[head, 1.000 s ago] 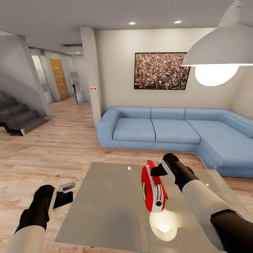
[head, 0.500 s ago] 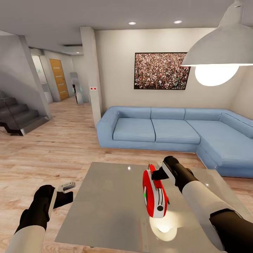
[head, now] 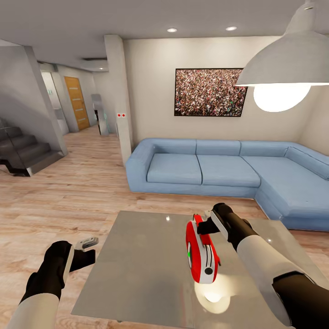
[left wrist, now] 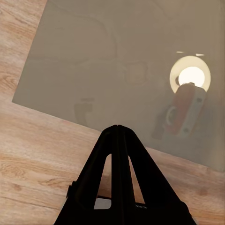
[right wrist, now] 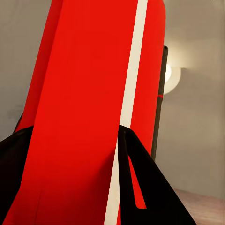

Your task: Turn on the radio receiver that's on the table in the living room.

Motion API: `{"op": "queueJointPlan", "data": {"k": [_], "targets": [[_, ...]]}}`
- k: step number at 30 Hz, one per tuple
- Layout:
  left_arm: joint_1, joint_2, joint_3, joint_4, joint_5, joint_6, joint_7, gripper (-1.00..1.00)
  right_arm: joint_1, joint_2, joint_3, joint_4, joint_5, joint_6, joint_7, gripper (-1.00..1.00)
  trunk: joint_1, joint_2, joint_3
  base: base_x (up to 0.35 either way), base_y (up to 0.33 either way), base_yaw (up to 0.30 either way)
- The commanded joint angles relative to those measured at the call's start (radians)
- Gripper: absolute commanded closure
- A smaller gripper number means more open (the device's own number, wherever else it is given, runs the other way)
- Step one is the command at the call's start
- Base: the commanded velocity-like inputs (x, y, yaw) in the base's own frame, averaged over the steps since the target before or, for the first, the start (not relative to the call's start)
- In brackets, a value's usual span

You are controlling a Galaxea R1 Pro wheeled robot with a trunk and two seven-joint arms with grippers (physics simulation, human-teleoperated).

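Note:
The red radio receiver (head: 199,256) with its white band hangs tilted, on end, just above the grey table (head: 137,265). My right gripper (head: 201,225) is shut on its far upper end. In the right wrist view the radio's red side (right wrist: 89,93) sits between the two black fingers (right wrist: 150,187), with the table top (right wrist: 197,117) behind. My left gripper (head: 89,249) hovers over the wood floor just left of the table. The left wrist view shows that gripper (left wrist: 117,127) shut and empty, and the table (left wrist: 93,56) carries a dim reflection of the radio.
A blue L-shaped sofa (head: 219,171) stands behind the table under a crowd picture (head: 209,92). A white pendant lamp (head: 288,68) hangs at upper right, and its glare (head: 212,292) shines on the table. Stairs (head: 25,155) and a hallway lie at left across wood floor (head: 68,201).
The right gripper and the radio have sunk slightly and shifted a little to the right, then held still. The left arm has not moved.

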Motion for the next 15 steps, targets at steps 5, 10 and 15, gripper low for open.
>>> {"op": "queueJointPlan", "data": {"k": [5, 10, 15], "targets": [[0.000, 0.000, 0.000, 0.000, 0.000, 0.000, 0.000, 1.00, 0.000, 0.000, 0.000, -0.001, -0.001, 0.000, 0.001, 1.00, 0.000, 0.000, 0.000, 0.000, 0.000, 0.000], [0.000, 0.001, 0.001, -0.001, 0.000, 0.000, 0.000, 1.00, 0.000, 0.000, 0.000, -0.001, 0.000, 0.000, 0.000, 1.00, 0.000, 0.000, 0.000, 0.000, 0.000, 0.000], [0.000, 0.007, 0.002, -0.001, 0.000, 0.000, 0.000, 1.00, 0.000, 0.000, 0.000, -0.001, 0.000, 0.000, -0.001, 1.00, 0.000, 0.000, 0.000, 0.000, 0.000, 0.000]]}}
